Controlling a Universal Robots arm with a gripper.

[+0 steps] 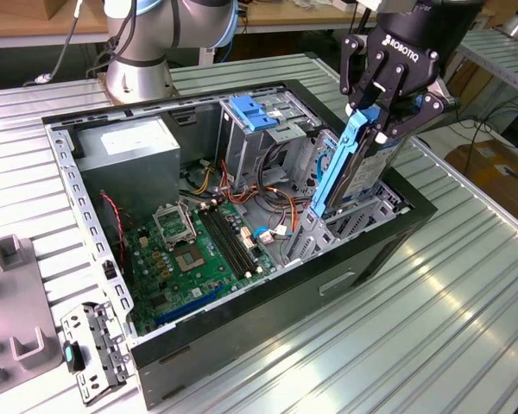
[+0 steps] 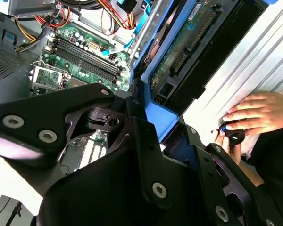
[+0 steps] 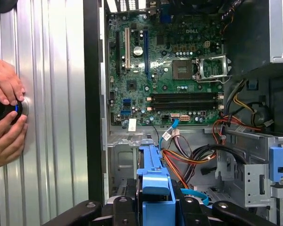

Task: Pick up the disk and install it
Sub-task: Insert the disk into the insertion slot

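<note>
One gripper [image 1: 377, 121], jaws clamped on the upper end of the disk [image 1: 338, 172]. Disk: held tilted, its lower end dipping into the open computer case [image 1: 242, 336] at the exterior view's right. Two hands [image 3: 5, 117] rest on the ribbed table [image 3: 52, 94] just outside the case.

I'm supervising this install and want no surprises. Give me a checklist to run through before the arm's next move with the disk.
1. Grip: ok. The tool is shut on the disk.
2. Disk seated: not ok. It stands tilted, lower end inside the case, upper end above the rim.
3. Wires clear of the disk: cannot tell. Orange wires run close beside its blue frame.
4. Hands out of the case: ok. A person's hands rest on the table beside it.
5. Case open: ok. Its side cover is off.
</note>
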